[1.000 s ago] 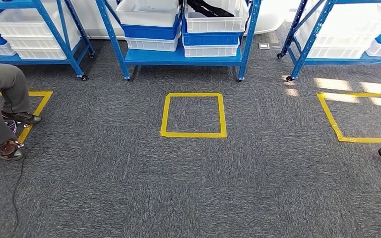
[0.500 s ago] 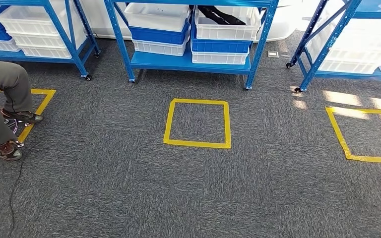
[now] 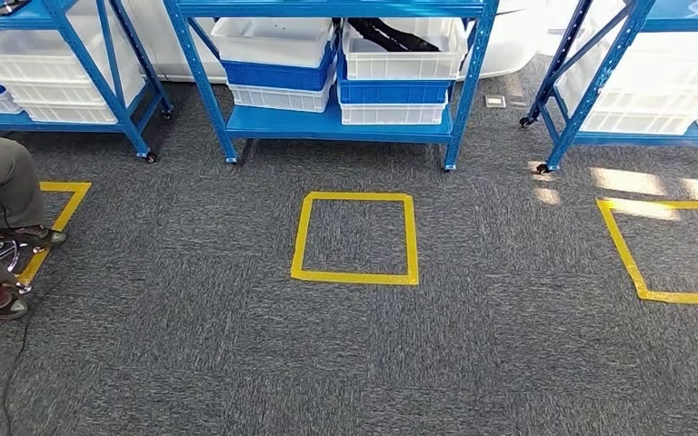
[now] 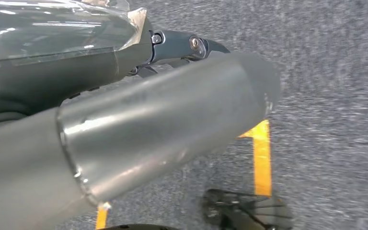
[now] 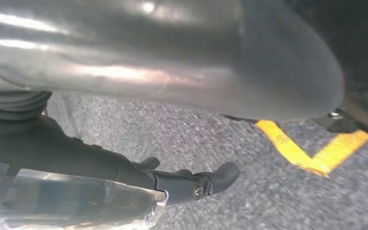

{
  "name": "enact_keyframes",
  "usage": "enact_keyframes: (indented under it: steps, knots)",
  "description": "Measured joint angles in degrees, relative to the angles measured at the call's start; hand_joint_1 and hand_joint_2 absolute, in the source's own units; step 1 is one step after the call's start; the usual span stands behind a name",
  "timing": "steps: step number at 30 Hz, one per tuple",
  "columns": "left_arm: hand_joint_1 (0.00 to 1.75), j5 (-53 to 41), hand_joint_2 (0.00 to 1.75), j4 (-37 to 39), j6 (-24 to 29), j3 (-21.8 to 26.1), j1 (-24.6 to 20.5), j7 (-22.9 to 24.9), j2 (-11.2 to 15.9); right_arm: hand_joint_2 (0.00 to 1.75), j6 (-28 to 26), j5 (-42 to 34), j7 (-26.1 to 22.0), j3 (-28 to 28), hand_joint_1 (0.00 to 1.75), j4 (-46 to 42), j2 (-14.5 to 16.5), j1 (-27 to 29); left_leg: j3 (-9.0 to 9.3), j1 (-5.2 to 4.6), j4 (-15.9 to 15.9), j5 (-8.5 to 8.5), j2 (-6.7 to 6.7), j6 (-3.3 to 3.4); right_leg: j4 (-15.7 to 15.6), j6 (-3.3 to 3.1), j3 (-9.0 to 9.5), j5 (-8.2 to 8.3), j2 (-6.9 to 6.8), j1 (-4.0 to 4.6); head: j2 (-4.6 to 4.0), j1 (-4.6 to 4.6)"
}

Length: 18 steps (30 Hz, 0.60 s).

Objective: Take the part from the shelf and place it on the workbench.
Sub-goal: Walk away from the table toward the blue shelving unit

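Note:
A long black part (image 3: 391, 34) lies in a white bin (image 3: 400, 62) on the middle blue shelf (image 3: 327, 125), straight ahead across the carpet. My left hand (image 4: 172, 110) hangs over the grey carpet, its dark fingers (image 4: 191, 45) stretched out with nothing in them. My right hand (image 5: 182, 62) hangs the same way, with its dark fingers (image 5: 196, 184) apart and nothing held. Both hands are far from the shelf.
A yellow tape square (image 3: 354, 238) marks the carpet before the middle shelf, and another (image 3: 663, 250) lies to the right. A person's legs and shoes (image 3: 0, 227) are at the left edge. Blue shelves with bins stand left (image 3: 54, 73) and right (image 3: 654, 82).
The whole picture has shifted, so the camera has moved: shelves and tape squares sit lower in the picture than a second ago. The hands hold nothing, as before.

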Motion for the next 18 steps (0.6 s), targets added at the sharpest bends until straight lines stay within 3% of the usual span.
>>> enact_keyframes:
  steps: [2,4,6,8,10,11,12,13,15,17,18]
  knots:
    - [0.00,0.05,0.00,0.00,0.04,0.13,0.01,0.08,0.02,0.00,-0.02,0.02,0.01,0.02,0.00,-0.01,0.15,-0.17,0.95,-0.46,-3.59,3.10,0.10,0.90,-0.38,0.62,0.81,-1.04,0.13,0.23,0.00,-0.05]
    - [0.00,0.13,0.00,-0.01,0.14,0.20,-0.02,0.13,-0.02,0.00,-0.05,0.03,0.02,0.04,0.00,-0.03,0.18,-0.32,1.68,-0.75,-4.39,3.08,-0.13,1.60,-0.45,1.64,1.97,-1.12,0.23,0.62,0.01,-0.10]
    - [0.00,0.20,0.00,-0.02,0.27,0.23,0.02,0.16,-0.09,0.00,-0.06,0.03,0.02,0.05,0.00,-0.03,0.13,-0.33,3.29,-0.69,-5.36,3.42,-0.32,2.33,1.19,2.26,2.29,-1.22,0.27,0.83,0.02,-0.07]
    - [0.00,0.25,0.00,-0.02,0.42,0.24,-0.08,0.17,-0.11,0.00,-0.06,0.03,0.02,0.06,0.00,-0.03,0.09,-0.44,4.56,-0.65,-5.89,3.20,-0.37,3.06,6.93,2.00,-1.00,-2.52,0.34,0.82,0.01,-0.10]
    - [0.00,0.27,0.00,-0.02,0.49,0.25,-0.21,0.17,-0.14,0.00,-0.06,0.03,0.02,0.06,0.00,-0.02,0.09,-0.51,5.18,-0.81,-5.96,2.44,-0.54,3.49,14.33,1.56,-6.43,-5.36,0.37,0.85,0.02,-0.11]
    - [0.00,0.29,0.00,-0.02,0.50,0.25,-0.21,0.18,-0.18,0.00,-0.06,0.03,0.02,0.06,0.00,-0.03,0.07,-0.41,5.63,-0.89,-5.96,2.00,-0.70,3.56,16.18,1.52,-8.48,-6.64,0.37,0.87,0.02,-0.12]
    - [0.00,0.31,0.00,-0.02,0.50,0.25,-0.16,0.19,-0.22,0.00,-0.06,0.03,0.03,0.06,0.00,-0.03,0.02,-0.27,6.17,-0.98,-5.96,1.53,-0.90,3.56,16.11,1.68,-9.58,-7.02,0.38,0.90,0.02,-0.11]
    - [0.00,0.32,0.00,-0.02,0.50,0.25,-0.12,0.21,-0.23,0.00,-0.06,0.03,0.03,0.06,0.00,-0.03,-0.06,-0.12,6.81,-1.08,-5.96,1.08,-1.11,3.51,14.11,2.05,-9.70,-6.04,0.38,0.95,0.02,-0.10]
    - [0.00,0.35,0.00,-0.01,0.50,0.26,-0.05,0.22,-0.28,0.00,-0.06,0.03,0.03,0.06,0.00,-0.03,-0.22,0.03,8.12,-1.31,-5.88,0.08,-1.37,3.29,6.87,2.91,-8.50,-1.12,0.38,1.09,0.02,-0.07]
    - [0.00,0.35,0.00,0.00,0.50,0.27,-0.09,0.24,-0.31,0.00,-0.03,0.03,0.03,0.06,0.00,-0.03,-0.28,0.00,8.85,-1.56,-5.79,-0.98,-1.54,2.80,1.88,2.40,-7.42,2.34,0.36,1.33,0.02,-0.07]
    - [0.00,0.37,0.00,0.01,0.50,0.27,-0.12,0.25,-0.33,0.00,-0.01,0.03,0.05,0.06,0.00,-0.03,-0.30,0.03,9.04,-1.65,-5.42,-1.28,-1.59,2.50,1.04,1.74,-7.28,3.13,0.38,1.39,0.02,-0.09]
